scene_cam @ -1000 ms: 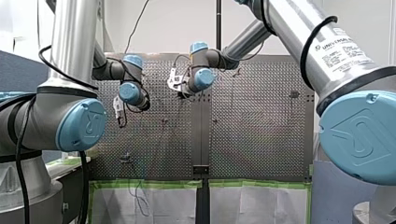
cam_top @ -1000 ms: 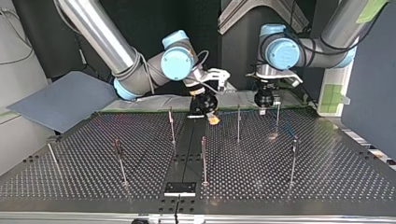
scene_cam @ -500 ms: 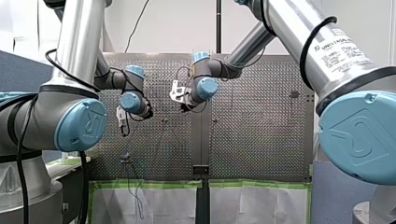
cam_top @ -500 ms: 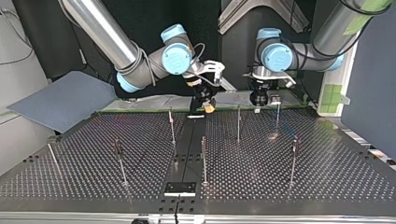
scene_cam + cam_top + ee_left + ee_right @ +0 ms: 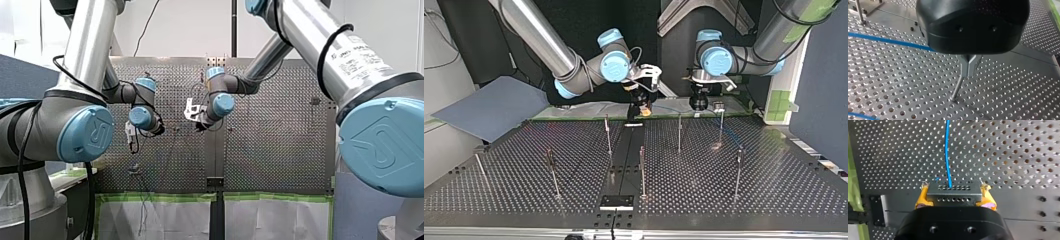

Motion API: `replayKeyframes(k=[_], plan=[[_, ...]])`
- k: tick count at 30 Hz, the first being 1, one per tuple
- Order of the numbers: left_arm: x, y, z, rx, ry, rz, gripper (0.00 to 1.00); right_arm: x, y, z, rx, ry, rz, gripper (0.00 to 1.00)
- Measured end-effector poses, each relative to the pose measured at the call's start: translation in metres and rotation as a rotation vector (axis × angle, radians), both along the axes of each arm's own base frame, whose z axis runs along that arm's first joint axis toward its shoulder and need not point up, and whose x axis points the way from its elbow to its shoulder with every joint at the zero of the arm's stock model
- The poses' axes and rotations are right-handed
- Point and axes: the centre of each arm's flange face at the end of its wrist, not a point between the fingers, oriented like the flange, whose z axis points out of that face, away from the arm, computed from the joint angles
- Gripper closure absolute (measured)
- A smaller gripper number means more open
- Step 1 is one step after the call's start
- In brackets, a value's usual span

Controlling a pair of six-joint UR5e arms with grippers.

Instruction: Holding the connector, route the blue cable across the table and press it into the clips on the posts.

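My right gripper (image 5: 954, 193) is clamped on the connector (image 5: 961, 196) — its yellow pads (image 5: 922, 199) press the dark, hole-studded block from both sides. The blue cable (image 5: 947, 152) leaves the connector's far face and runs straight ahead of it over the perforated table (image 5: 1010, 150).

In the top view the gripper holding the connector sits at the table's far edge, in line with the dark centre strip (image 5: 624, 155). To the connector's right in that view, near but apart, my left gripper (image 5: 698, 105) points down at about the same height. I cannot tell whether it is open or closed, because its black body fills much of the left wrist view.

Under that body a thin post (image 5: 957, 87) with a blocky metal top rises from the table. The cable runs across the holes there and disappears behind the body. Between the connector and my left gripper — a little nearer the top view's camera — stands another post (image 5: 679, 132).
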Motion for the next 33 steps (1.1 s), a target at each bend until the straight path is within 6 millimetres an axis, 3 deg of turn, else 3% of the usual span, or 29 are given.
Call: replayKeyframes(k=[6,17,33], plan=[[0.002,-0.001,-0.002,-0.015,-0.011,-0.003,1.00,-0.003,-0.007,-0.002,0.000,-0.004,-0.010,1.00],[0.012,-0.002,-0.033,-0.015,0.011,-0.004,1.00,-0.011,-0.023,-0.003,-0.004,-0.018,-0.030,1.00],[0.039,0.004,-0.020,-0.028,-0.036,-0.002,1.00,-0.019,-0.038,-0.004,-0.011,-0.027,-0.054,1.00]])
